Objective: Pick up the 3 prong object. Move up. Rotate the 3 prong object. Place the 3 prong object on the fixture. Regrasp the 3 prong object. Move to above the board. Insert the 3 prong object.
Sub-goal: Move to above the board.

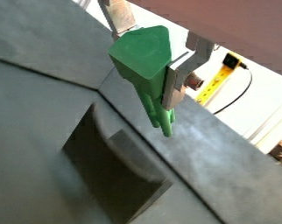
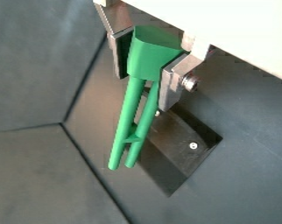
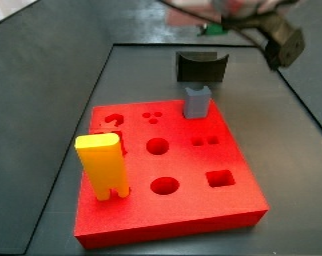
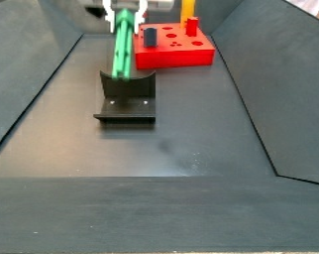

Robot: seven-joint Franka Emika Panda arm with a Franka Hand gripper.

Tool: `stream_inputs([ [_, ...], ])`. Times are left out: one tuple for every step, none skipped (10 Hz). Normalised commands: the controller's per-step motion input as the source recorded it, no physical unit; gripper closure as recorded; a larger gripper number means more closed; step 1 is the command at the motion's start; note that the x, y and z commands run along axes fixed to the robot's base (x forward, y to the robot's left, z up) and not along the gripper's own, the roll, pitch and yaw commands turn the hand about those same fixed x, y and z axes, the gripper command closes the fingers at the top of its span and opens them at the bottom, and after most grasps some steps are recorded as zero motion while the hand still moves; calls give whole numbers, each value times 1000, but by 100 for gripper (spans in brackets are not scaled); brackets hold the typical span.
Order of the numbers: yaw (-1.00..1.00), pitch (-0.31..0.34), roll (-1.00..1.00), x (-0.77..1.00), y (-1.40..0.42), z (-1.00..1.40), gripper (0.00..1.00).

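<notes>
My gripper (image 1: 148, 59) is shut on the wide head of the green 3 prong object (image 1: 137, 51). Its silver fingers (image 2: 169, 80) press on either side of the head in both wrist views. The slim prongs (image 2: 130, 140) hang down from the jaws toward the floor. In a side view the 3 prong object (image 4: 121, 52) hangs at a slant just over the dark fixture (image 4: 127, 96), its tips close to the notch. The gripper (image 4: 125, 12) is at the far end of the bin. The red board (image 3: 164, 165) lies beside the fixture (image 3: 200, 68).
A tall yellow block (image 3: 101, 166) and a grey-blue block (image 3: 196, 101) stand in the board. Sloped dark bin walls (image 4: 44, 89) close in the floor on both sides. A black cable (image 1: 225, 74) shows outside the bin.
</notes>
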Motion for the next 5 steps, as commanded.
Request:
stream_inputs([
  [-233,-6,-133,-102,-99,1000,100],
  [-199,59,-127,-106,-87,1000,100],
  [-163,94,-117,-106,-81,1000,100],
  [-109,131,-97,-107,-74,1000,100],
  [-68,149,-76,-106,-69,1000,100],
])
